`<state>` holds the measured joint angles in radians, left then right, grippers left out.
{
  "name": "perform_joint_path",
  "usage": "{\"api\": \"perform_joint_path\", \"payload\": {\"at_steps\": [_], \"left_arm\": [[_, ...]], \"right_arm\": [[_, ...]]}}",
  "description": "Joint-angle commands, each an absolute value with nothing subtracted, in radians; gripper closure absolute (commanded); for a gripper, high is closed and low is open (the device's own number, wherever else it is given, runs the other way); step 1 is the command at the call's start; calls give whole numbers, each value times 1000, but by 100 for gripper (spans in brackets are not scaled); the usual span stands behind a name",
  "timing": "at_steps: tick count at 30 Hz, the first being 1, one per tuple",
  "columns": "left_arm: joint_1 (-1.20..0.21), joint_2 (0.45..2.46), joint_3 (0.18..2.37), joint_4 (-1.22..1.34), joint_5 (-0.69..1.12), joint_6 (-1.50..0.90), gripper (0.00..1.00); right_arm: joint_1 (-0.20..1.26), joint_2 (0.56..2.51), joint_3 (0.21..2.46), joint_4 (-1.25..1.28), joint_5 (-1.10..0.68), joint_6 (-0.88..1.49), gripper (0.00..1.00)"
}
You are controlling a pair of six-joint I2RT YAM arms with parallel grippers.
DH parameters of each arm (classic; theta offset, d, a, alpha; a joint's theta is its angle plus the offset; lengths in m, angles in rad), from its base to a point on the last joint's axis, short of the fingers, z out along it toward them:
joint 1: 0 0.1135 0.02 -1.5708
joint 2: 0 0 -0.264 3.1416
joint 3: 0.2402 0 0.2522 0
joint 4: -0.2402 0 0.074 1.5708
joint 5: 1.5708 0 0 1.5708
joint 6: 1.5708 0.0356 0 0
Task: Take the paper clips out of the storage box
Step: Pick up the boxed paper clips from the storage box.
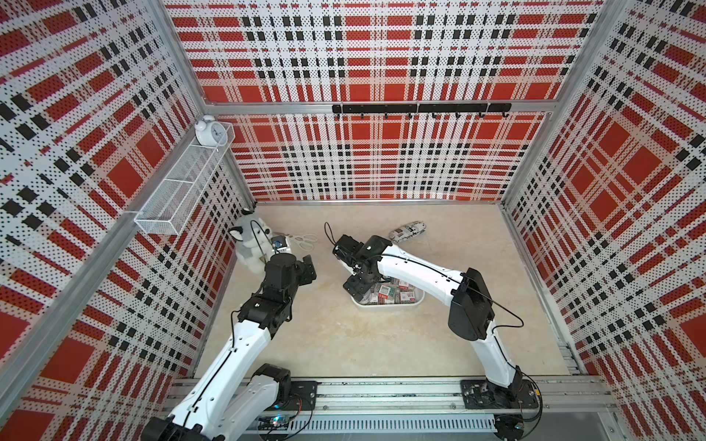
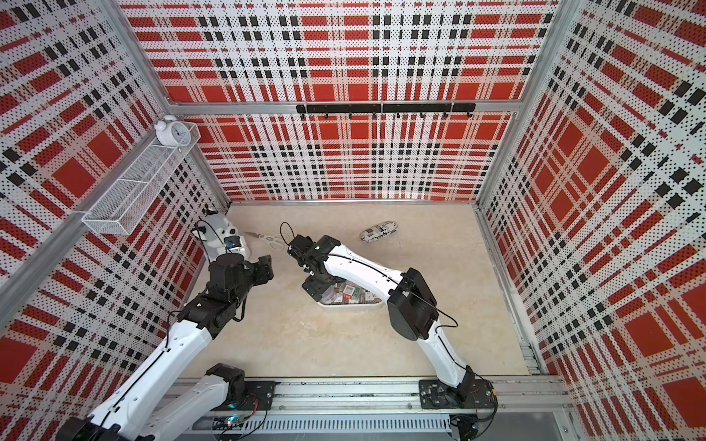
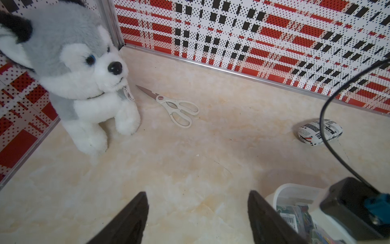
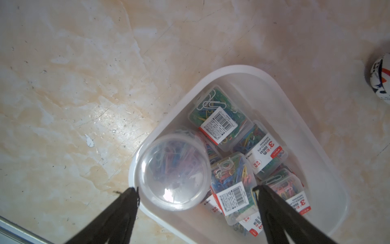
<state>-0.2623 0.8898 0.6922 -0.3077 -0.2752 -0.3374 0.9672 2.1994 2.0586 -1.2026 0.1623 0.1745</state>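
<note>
Straddling the round tub [image 4: 173, 169] in the storage box [image 4: 274, 99], the right tool [image 4: 194, 188] (fingers spread wide) grips nothing.

red-and-black plaid perforated walls [image 1: 382, 57], beige marbled floor [image 1: 382, 343], perhaps stone, black hook rail [image 1: 420, 109]

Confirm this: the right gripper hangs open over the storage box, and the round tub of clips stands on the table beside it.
One thing is wrong: the round tub stands inside the storage box, as the right wrist view shows. The right gripper does hang open over it.
</note>
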Motion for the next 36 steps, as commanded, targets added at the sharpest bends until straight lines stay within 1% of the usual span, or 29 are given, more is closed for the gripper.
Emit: {"api": "perform_joint_path", "payload": {"at_steps": [1, 16, 21, 26, 28, 33, 36], "left_arm": [[-255, 876, 685, -299, -268, -345, 24], [-255, 879, 684, -299, -265, -347, 23], [-255, 878, 684, -299, -264, -347, 23], [-255, 879, 684, -299, -264, -347, 23], [-255, 879, 684, -299, -264, -348, 23], [-255, 879, 684, -299, -262, -347, 23], [-255, 878, 683, -299, -262, -347, 23]], "right_arm": [[976, 2234, 2093, -1228, 163, 167, 7], [978, 2290, 2110, -1234, 126, 155, 10], [976, 2302, 2113, -1236, 147, 165, 15], [955, 2299, 2112, -1244, 167, 189, 27], [949, 2295, 2108, -1244, 172, 191, 29], [948, 2297, 2110, -1235, 152, 181, 25], [948, 2309, 2124, -1243, 146, 181, 27]]}}
